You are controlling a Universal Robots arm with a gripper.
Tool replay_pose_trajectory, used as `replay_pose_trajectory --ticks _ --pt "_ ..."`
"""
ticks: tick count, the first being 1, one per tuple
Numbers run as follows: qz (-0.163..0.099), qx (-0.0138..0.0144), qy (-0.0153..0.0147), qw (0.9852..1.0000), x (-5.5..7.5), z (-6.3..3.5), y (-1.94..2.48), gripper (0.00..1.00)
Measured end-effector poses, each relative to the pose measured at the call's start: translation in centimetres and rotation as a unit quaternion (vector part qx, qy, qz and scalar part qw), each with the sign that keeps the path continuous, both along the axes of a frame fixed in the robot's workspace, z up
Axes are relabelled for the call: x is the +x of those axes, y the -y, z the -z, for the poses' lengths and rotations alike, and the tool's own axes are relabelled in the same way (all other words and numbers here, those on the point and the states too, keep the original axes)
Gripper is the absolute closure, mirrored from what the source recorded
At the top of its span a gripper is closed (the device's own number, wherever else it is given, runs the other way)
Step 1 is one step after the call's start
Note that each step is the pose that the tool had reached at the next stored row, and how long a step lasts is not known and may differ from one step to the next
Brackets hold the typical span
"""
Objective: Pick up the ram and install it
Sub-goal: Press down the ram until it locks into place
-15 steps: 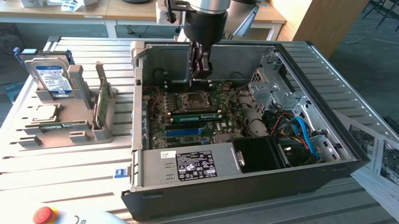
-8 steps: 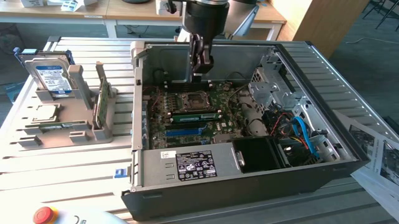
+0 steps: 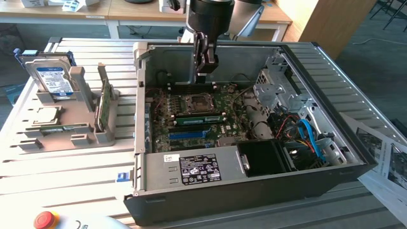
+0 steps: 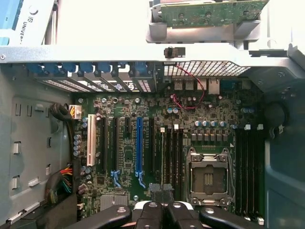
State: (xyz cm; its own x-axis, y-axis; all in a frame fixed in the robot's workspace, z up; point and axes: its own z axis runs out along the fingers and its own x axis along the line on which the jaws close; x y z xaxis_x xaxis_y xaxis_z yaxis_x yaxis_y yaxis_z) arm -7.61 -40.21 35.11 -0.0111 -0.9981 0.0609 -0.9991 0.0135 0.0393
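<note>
Above the open computer case [image 3: 305,157], the gripper [image 3: 206,67] is held with fingers closed together, empty, while the ram [image 3: 102,102] is left standing in its holder [image 3: 70,129].

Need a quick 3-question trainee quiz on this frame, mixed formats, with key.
1. True or false: the ram stands in the gray holder, outside the computer case.
2. The gripper hangs above: A) the hard drive B) the motherboard C) the red button.
3. What with a blue-white label stands in the same holder?
Key: 1 true; 2 B; 3 the hard drive.
</note>
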Motion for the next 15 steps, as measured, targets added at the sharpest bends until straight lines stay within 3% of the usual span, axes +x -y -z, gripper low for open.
replay_pose_trajectory --ticks 11,15 --pt "0.000 0.0000 0.0004 1.0000 0.00 0.00 0.00 0.89" --pt "0.014 -0.0001 0.0005 0.9999 -0.01 0.00 0.00 0.89"
